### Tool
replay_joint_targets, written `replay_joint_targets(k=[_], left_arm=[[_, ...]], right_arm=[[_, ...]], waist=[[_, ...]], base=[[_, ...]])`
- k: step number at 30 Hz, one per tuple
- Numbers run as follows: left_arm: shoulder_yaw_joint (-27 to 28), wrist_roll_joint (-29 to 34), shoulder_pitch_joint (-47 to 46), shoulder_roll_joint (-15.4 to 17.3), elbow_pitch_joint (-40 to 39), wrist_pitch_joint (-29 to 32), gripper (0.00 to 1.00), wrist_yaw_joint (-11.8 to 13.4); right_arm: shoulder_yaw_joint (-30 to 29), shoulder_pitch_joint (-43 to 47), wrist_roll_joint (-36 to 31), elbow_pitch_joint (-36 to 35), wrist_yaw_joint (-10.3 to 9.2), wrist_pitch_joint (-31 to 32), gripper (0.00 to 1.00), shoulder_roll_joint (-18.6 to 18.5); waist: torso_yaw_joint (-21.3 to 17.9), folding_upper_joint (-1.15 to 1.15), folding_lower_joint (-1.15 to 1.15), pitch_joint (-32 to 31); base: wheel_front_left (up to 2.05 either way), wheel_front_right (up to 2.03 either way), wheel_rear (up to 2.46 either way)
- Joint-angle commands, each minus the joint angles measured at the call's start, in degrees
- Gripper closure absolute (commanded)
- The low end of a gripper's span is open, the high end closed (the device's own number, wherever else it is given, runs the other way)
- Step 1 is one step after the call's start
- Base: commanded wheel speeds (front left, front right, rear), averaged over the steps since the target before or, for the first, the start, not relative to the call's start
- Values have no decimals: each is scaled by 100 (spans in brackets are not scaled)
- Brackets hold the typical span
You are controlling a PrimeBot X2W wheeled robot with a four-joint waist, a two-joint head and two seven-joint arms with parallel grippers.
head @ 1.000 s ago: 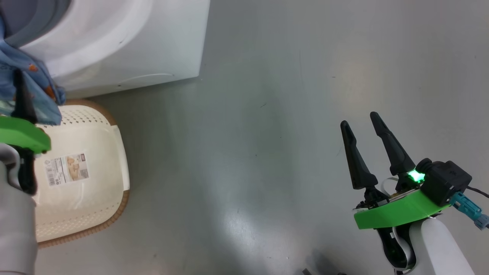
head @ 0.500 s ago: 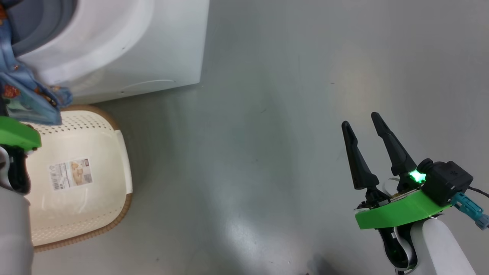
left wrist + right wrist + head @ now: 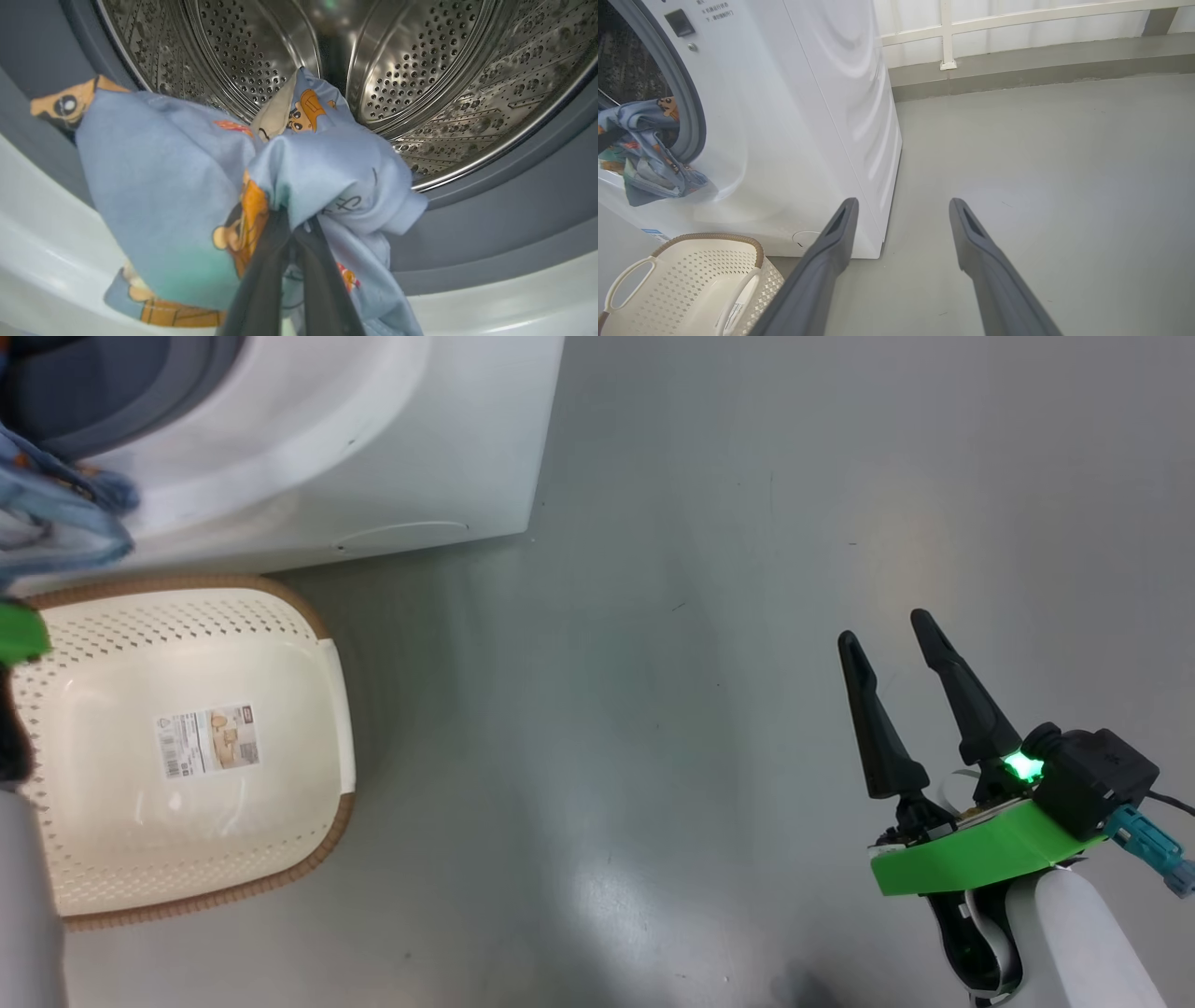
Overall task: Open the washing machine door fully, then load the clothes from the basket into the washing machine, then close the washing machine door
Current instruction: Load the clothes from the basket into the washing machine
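My left gripper is shut on a bunch of the clothes, light blue fabric with orange-brown bears. It holds them at the mouth of the steel drum, over the grey gasket. In the head view the clothes hang at the far left against the white washing machine. The cream basket stands on the floor just in front of the machine, with a paper label on its bottom. My right gripper stands open over bare floor at the right, holding nothing. The washing machine door is out of view.
Grey floor stretches between the basket and my right arm. In the right wrist view the washing machine, the hanging clothes and the basket lie to the left. A white wall with a grey skirting runs behind.
My base has shifted, so the floor, machine and basket have slid right in the head view. My left gripper has risen from above the basket towards the drum opening and shut on the clothes. The right arm has kept its pose.
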Motion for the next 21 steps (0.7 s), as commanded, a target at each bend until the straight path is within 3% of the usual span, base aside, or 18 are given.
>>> replay_joint_targets(k=[1, 15, 21], left_arm=[[87, 89, -154, 328, -172, -46, 100, -17], [-421, 507, -1832, 1028, 1110, -46, 100, -18], [-631, 877, -2444, 1248, 825, -46, 100, -17]], right_arm=[[157, 48, -1, -136, 8, -27, 0, -42], [343, -52, 74, -84, 8, -27, 0, 108], [414, -133, 104, -85, 8, -27, 0, 171]], waist=[[-13, 0, 0, 12], [-496, 0, 0, 185], [-703, 0, 0, 325]], base=[[0, 0, 0], [0, 0, 0], [0, 0, 0]])
